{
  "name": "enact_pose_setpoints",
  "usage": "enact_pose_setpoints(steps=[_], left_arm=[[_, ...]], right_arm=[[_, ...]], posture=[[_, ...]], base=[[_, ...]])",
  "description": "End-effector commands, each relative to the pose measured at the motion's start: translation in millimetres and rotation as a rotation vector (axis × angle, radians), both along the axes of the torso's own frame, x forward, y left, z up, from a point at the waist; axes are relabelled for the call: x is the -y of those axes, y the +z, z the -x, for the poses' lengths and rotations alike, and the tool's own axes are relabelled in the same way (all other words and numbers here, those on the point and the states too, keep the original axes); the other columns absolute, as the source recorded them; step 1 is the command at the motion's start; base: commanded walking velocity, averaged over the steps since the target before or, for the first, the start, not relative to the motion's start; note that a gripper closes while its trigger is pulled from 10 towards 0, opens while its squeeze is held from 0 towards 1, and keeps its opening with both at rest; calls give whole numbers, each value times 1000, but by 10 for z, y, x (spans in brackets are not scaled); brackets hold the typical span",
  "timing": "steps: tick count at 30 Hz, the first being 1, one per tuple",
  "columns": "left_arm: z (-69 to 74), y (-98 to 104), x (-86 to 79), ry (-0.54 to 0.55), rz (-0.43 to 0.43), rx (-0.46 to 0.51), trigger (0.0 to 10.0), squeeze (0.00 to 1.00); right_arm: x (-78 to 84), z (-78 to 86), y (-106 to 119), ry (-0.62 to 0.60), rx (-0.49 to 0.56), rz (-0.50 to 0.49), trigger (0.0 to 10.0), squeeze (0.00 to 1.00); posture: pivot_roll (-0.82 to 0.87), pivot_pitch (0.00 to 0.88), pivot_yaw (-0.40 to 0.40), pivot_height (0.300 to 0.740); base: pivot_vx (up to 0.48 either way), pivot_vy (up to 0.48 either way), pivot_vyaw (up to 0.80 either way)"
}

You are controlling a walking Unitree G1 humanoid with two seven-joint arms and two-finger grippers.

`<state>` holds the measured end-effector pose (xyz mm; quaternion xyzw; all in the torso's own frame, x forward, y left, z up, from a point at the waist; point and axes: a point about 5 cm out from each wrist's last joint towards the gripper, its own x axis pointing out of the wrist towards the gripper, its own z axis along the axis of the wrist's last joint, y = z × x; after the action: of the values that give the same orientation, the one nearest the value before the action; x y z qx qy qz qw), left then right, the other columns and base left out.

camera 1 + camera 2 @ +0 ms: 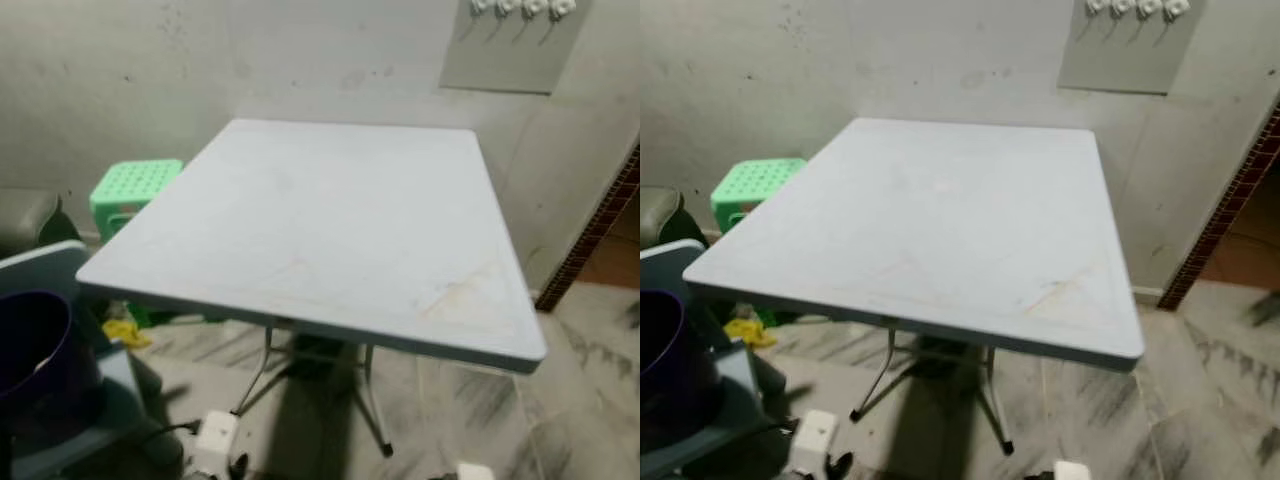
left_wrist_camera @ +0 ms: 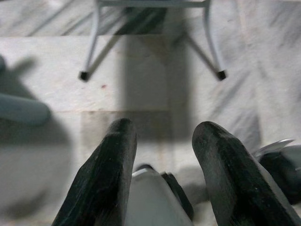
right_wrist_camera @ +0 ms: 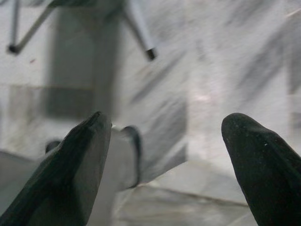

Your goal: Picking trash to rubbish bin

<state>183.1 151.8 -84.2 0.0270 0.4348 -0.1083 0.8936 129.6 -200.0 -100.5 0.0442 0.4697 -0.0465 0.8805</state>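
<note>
A dark purple bin [image 1: 35, 340] stands at my lower left on a grey-blue seat [image 1: 60, 265]. A small yellow crumpled piece [image 1: 125, 333] lies on the floor beneath the table's left edge. The white square folding table [image 1: 330, 230] in front of me has a bare top. My left gripper [image 2: 164, 136] hangs open above the marble floor, nothing between its fingers [image 2: 120, 141]. My right gripper [image 3: 169, 127] also hangs open over the floor, holding nothing.
A green plastic stool [image 1: 130, 190] stands left of the table against the wall. The table's metal legs [image 1: 375, 410] spread under it. The small white object [image 1: 215, 435] above the floor is part of my left arm. A doorway with a brick edge [image 1: 595, 225] is at right.
</note>
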Motion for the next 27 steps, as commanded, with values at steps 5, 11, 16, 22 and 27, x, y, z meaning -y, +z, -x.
enact_pose_setpoints(steps=[5,11,16,22,27], left_arm=[[22,-6,-160,36,-43,-10,10000,0],[28,-10,-166,45,-43,-13,10000,0],[38,-14,-170,58,-37,-17,10000,0],[51,-21,-169,71,-28,-21,10000,0],[75,-35,-170,94,-15,-38,10000,0]], right_arm=[[-101,-1,-15,16,-5,-20,10000,0],[-95,20,-21,16,-10,-18,10000,0],[-96,54,-34,29,-27,-6,10000,0],[-91,63,-37,30,-32,-10,10000,0],[-88,64,-37,27,-32,-12,10000,0]], posture=[[-101,0,0,740],[-103,0,-2,740],[-103,0,-3,740],[-101,0,-10,740],[-101,0,-12,740]], base=[[0,0,0],[0,0,0],[0,0,0],[0,0,0],[0,182,0]])
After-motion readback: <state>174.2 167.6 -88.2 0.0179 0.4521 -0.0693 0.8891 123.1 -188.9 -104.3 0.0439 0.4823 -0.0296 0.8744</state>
